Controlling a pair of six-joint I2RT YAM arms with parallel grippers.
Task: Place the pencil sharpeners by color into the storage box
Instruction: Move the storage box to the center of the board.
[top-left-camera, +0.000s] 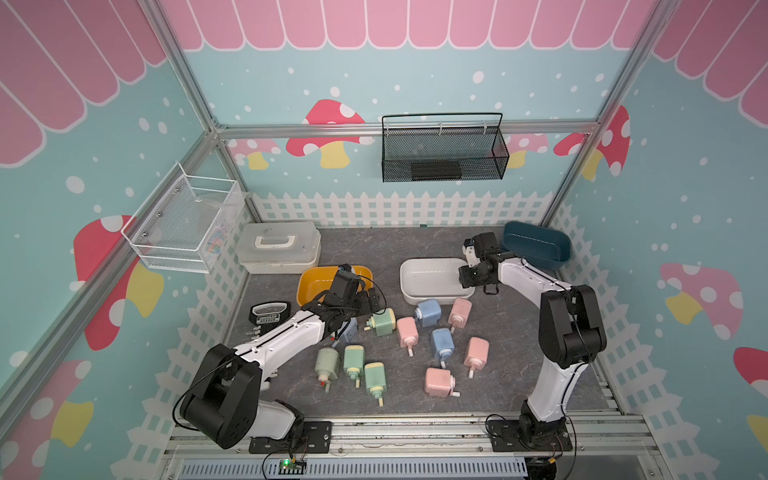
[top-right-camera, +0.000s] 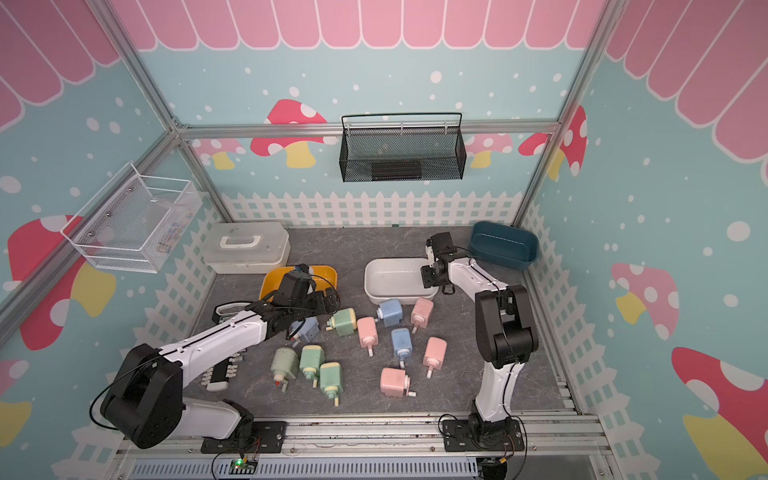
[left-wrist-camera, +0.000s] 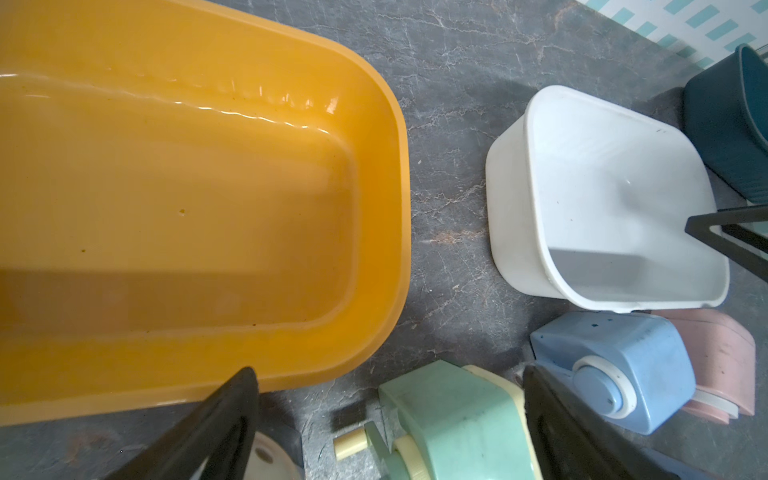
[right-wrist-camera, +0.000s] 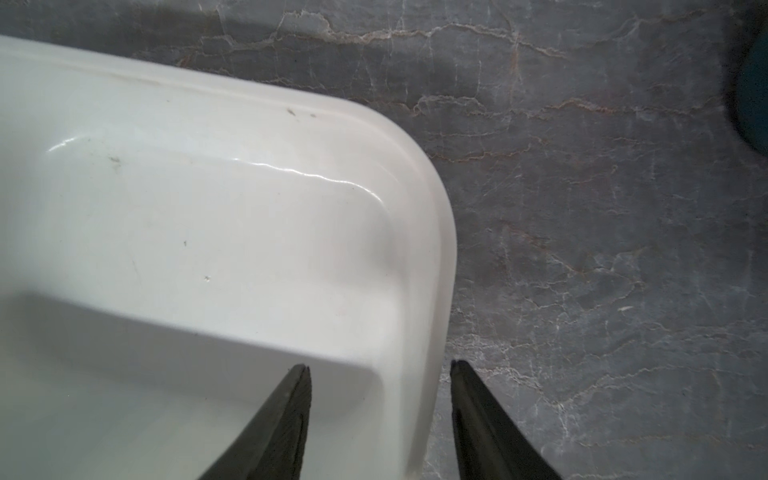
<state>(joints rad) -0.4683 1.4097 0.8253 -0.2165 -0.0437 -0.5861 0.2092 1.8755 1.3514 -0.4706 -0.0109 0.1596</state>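
grey marbled table (top-left-camera: 519, 386) fills the floor of a booth whose walls are printed with mushrooms and a white fence. three open tubs stand across the far half: a yellow tub (top-left-camera: 309, 286) at the left, a white tub (top-left-camera: 428, 278) in the middle and a dark blue tub (top-left-camera: 536, 249) at the far right. a lidded white case (top-left-camera: 299, 253) with a handle sits just behind and a little left of the yellow tub.

all the pencil sharpeners (top-left-camera: 441, 343) lie loose on the table near of the tubs, and none is in a tub. three green sharpeners (top-left-camera: 353, 359) lie side by side left of centre. a fourth green sharpener (top-left-camera: 384, 322) lies farther back, just near of the yellow tub. four pink sharpeners (top-left-camera: 476, 351) and two blue ones are scattered to the right, two of them right against the white tub's near wall. one more blue sharpener (top-right-camera: 305, 328) is half hidden under the left arm.

the left tool (left-wrist-camera: 387, 370) hangs at the yellow tub's near edge, spread wide and empty. in the left wrist view the fourth green sharpener shows between its fingers.

the right tool (right-wrist-camera: 381, 363) is at the white tub's right end. one finger (right-wrist-camera: 286, 415) is inside the tub, the other is outside, and the wall stands between them. they are partly apart, and i cannot tell whether they press the wall.
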